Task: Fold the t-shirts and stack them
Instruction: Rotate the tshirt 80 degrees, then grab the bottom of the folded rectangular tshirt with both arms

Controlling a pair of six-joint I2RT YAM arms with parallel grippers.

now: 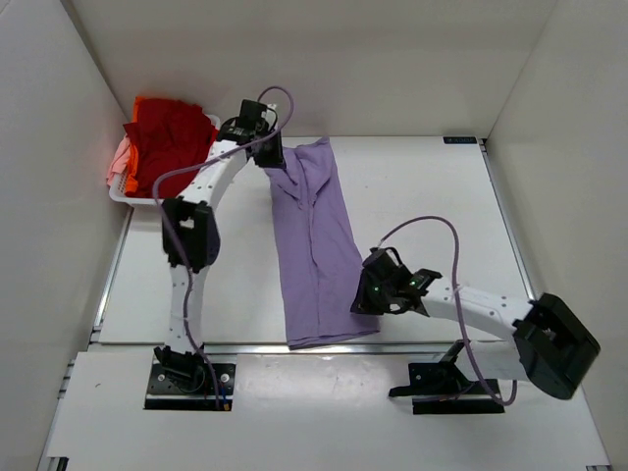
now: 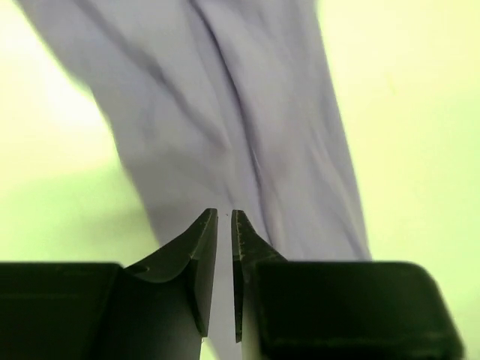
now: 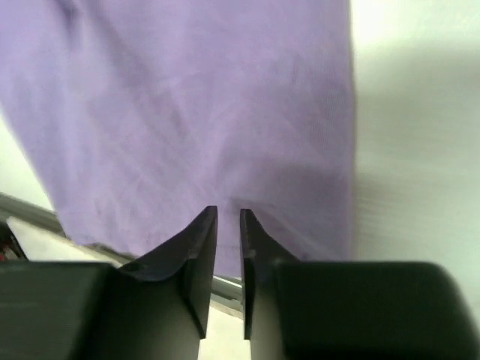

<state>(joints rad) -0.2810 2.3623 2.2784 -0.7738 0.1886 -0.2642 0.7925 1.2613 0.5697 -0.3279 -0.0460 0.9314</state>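
Observation:
A lavender t-shirt (image 1: 314, 245) lies on the table as a long, narrow folded strip running from the far middle to the near edge. My left gripper (image 1: 275, 157) hovers at its far end; in the left wrist view its jaws (image 2: 224, 214) stand slightly open, with the wrinkled lavender cloth (image 2: 225, 112) just beyond the tips and nothing pinched. My right gripper (image 1: 361, 294) is at the strip's near right edge, also slightly open (image 3: 229, 211), over the lavender cloth (image 3: 187, 112). The red t-shirt (image 1: 172, 137), orange t-shirt (image 1: 128, 182) and pale pink t-shirt (image 1: 118, 157) sit bunched in the basket.
A white plastic basket (image 1: 123, 196) stands at the far left corner against the left wall. White walls enclose the table on the left, back and right. The table's near edge (image 3: 30, 210) runs just below the shirt's hem.

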